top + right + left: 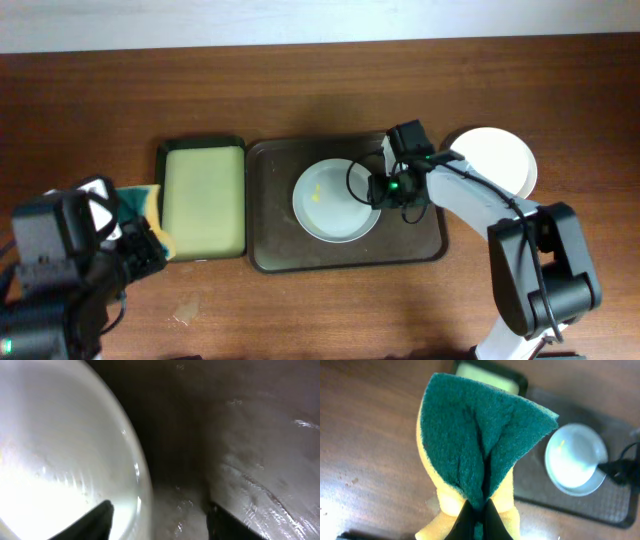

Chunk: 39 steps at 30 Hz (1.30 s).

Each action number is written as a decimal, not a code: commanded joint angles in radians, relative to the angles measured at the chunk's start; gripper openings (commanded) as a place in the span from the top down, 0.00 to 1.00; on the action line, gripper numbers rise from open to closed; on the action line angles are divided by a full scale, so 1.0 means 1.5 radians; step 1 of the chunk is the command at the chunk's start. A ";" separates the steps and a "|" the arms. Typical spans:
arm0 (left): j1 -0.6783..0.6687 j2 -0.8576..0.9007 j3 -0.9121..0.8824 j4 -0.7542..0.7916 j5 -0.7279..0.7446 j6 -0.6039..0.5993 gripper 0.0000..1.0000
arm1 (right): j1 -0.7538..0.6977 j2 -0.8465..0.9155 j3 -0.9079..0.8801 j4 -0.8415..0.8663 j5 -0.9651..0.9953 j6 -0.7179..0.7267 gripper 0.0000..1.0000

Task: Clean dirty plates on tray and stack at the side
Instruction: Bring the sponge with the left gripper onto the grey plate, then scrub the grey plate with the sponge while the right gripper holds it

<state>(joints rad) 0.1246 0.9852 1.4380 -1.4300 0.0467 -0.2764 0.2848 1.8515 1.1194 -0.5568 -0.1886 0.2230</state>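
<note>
One dirty plate (332, 205) with a small yellow smear lies in the middle of the dark brown tray (275, 250). It also shows in the left wrist view (572, 462) and in the right wrist view (55, 450). A white plate (495, 155) sits on the table right of the tray. My right gripper (385, 190) is open and straddles the plate's right rim, one finger over the plate and one over the tray floor (157, 520). My left gripper (480, 522) is shut on a green and yellow sponge (480, 445), at the table's left (145, 235).
A smaller black tray with a yellow-green inside (204, 200) lies left of the brown tray, its corner in the left wrist view (485, 372). A pale smudge (185, 312) marks the wood near the front edge.
</note>
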 commanded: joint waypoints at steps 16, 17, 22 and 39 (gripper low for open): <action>-0.388 0.710 0.304 0.131 0.042 0.043 1.00 | -0.046 -0.007 -0.023 -0.082 -0.141 0.039 0.62; -0.388 0.711 0.304 0.134 0.022 0.043 1.00 | -0.046 -0.007 -0.024 -0.076 -0.141 0.053 0.62; -0.389 0.720 0.290 0.156 0.021 0.043 1.00 | -0.046 -0.007 -0.065 0.006 -0.121 0.105 0.88; -0.389 0.720 0.052 0.385 0.116 -0.015 1.00 | -0.045 -0.007 -0.068 0.022 -0.123 0.193 0.96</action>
<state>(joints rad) -0.4561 2.0556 1.5341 -0.8768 0.1242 -0.2832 0.2165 1.8446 1.0298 -0.5194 -0.3870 0.4442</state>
